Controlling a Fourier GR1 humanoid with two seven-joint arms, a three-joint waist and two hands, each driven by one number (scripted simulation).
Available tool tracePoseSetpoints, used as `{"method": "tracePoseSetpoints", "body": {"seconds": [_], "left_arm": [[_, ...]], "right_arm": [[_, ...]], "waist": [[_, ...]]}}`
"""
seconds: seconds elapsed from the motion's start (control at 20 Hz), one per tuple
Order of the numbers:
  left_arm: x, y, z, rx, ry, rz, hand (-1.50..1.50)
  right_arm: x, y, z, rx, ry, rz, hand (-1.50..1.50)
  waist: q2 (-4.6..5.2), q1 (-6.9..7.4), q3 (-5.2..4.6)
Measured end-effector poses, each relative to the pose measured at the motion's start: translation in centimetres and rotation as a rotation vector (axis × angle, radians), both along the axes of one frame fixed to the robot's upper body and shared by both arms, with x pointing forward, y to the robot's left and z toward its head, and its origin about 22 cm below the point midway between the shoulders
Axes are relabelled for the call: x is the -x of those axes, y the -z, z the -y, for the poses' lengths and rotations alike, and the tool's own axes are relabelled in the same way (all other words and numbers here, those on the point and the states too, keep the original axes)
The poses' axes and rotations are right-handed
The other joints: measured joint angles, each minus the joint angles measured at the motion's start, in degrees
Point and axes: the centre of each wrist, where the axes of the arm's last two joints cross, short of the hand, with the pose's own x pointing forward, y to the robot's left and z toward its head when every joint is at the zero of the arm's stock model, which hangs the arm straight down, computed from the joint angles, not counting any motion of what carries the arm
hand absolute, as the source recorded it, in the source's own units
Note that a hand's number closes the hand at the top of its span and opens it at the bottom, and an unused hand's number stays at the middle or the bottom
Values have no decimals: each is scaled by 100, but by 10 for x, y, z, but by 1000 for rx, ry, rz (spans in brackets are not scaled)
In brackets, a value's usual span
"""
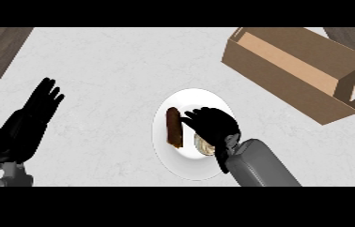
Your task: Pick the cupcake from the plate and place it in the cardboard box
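The right hand (pixel 213 125) is over the white plate (pixel 190 167), its grey forearm coming up from the lower edge of the view. Its fingers are bent downward above the plate's right half, and whether they close on anything beneath cannot be told from here. Just under the heel of that hand a pale, rounded piece shows, which looks to be the cupcake (pixel 204 147); only a small part of it is visible, still on the plate, with the hand hiding the rest. Touching the fingertips on their left side lies a long brown pastry (pixel 174 127), upright in the view and resting on the plate's left half.

The plate sits on a light grey, faintly mottled counter (pixel 111 71) that fills most of the view. To the upper right, well apart from the plate, stands the cardboard box (pixel 284 76), open at the top, turned at an angle, with one flap (pixel 344 87) folded at its right end. Dark wood-toned strips show at the upper left and upper right corners, beyond the counter's edge.

At the far left the left hand (pixel 38 106) rests with fingers straight and pointing up, apart from everything else.
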Motion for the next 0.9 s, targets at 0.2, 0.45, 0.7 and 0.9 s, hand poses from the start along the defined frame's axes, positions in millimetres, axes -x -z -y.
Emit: {"method": "tracePoseSetpoints", "body": {"seconds": [0.2, 0.45, 0.7, 0.9], "left_arm": [[0, -3, 1, 1, -3, 4, 0], [2, -6, -1, 2, 1, 4, 0], [-1, 0, 7, 2, 1, 1, 0], [1, 0, 5, 8, 6, 2, 0]], "right_arm": [[-5, 3, 3, 1, 1, 3, 150], [-4, 14, 8, -47, -35, 33, 150], [-7, 17, 4, -84, -71, 65, 150], [-15, 17, 5, -92, -53, 80, 150]], "waist": [[-1, 0, -1], [-4, 3, 0], [-9, 2, -1], [-6, 4, 0]]}}
